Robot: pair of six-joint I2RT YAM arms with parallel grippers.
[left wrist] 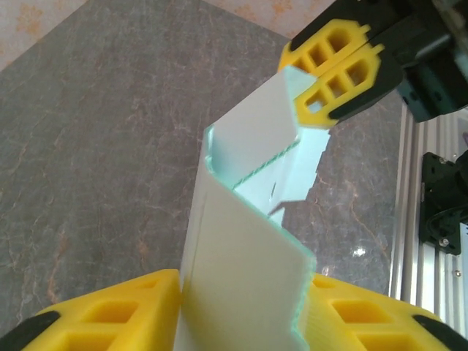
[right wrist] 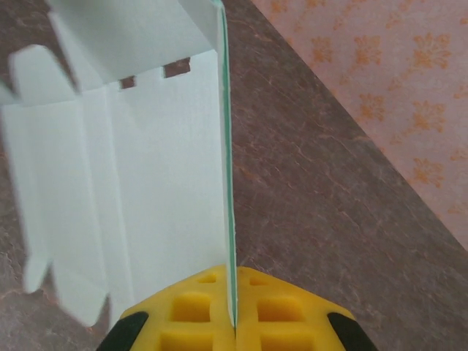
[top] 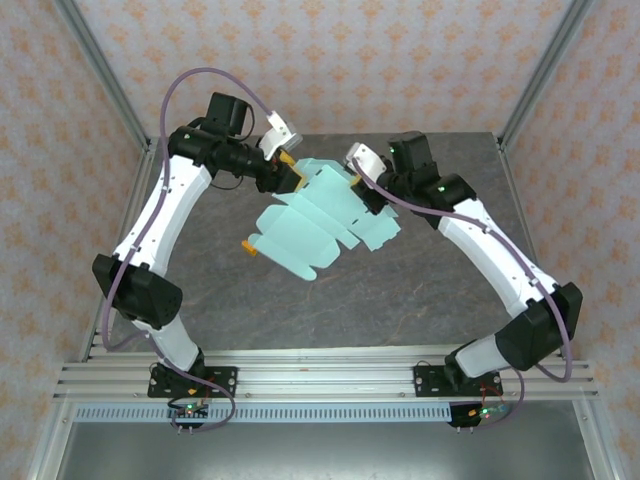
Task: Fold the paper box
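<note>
Arms [top: 165, 210] arched inward, paper box [top: 320, 225] between

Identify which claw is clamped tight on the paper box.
The right claw, closed on the paper box edge; the left claw has its fingers apart.

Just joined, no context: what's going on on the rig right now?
Both arms are at the paper box, which is an unfolded die-cut sheet with a few creases, held up off the table. The right gripper is shut on one edge of the sheet. The left gripper is at the opposite side, its jaws standing apart with the card between them, so the right one seems to be carrying it. No box shape has formed yet.
</note>
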